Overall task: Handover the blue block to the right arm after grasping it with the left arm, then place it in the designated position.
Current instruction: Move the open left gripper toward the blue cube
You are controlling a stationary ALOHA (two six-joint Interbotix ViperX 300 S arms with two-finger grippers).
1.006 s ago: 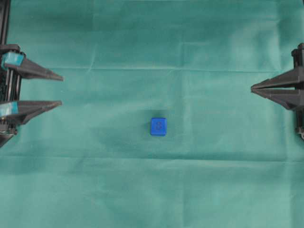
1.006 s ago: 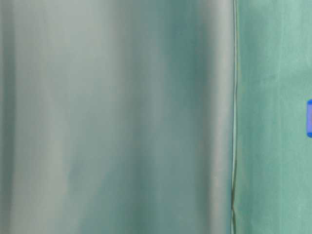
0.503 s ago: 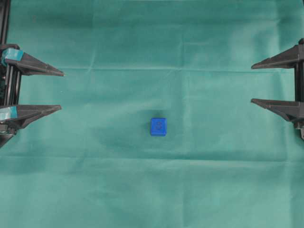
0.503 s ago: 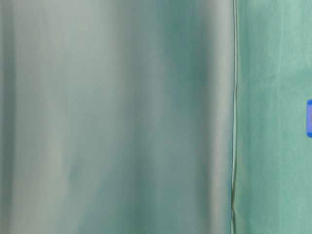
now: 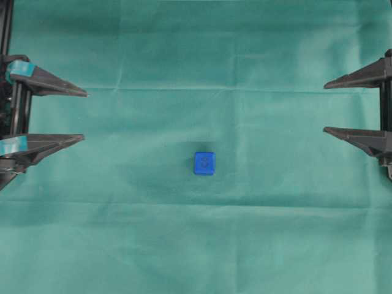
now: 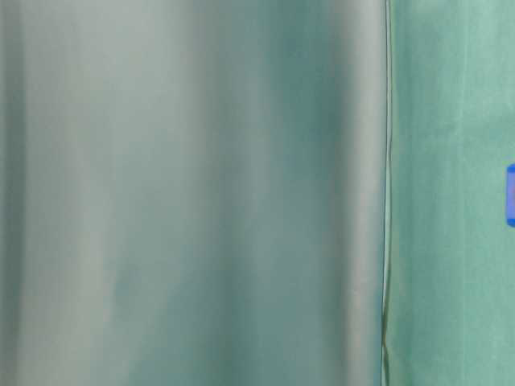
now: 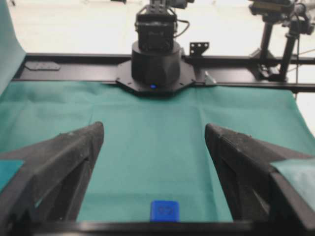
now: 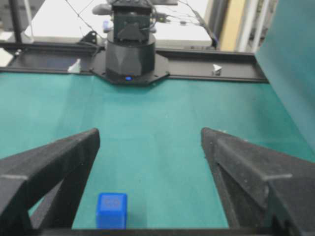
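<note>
The blue block [image 5: 204, 163] sits on the green cloth near the middle of the overhead view, apart from both grippers. It also shows at the right edge of the table-level view [image 6: 510, 195], low in the left wrist view [image 7: 165, 210] and low left in the right wrist view [image 8: 111, 210]. My left gripper [image 5: 85, 116], with teal-taped fingers, is open and empty at the left edge; the wrist view shows it wide open [image 7: 154, 128]. My right gripper [image 5: 324, 108], with plain black fingers, is open and empty at the right edge [image 8: 150, 132]. I see no white marks of the designated position.
Green cloth [image 5: 202, 245] covers the table, with faint creases. The right arm's base [image 7: 155, 64] stands at the far end in the left wrist view, and the left arm's base [image 8: 129, 54] in the right wrist view. A blurred green fold [image 6: 193, 193] fills most of the table-level view.
My right gripper went from shut to wide open. My left gripper opened a little wider and edged toward the middle. The blue block has not moved.
</note>
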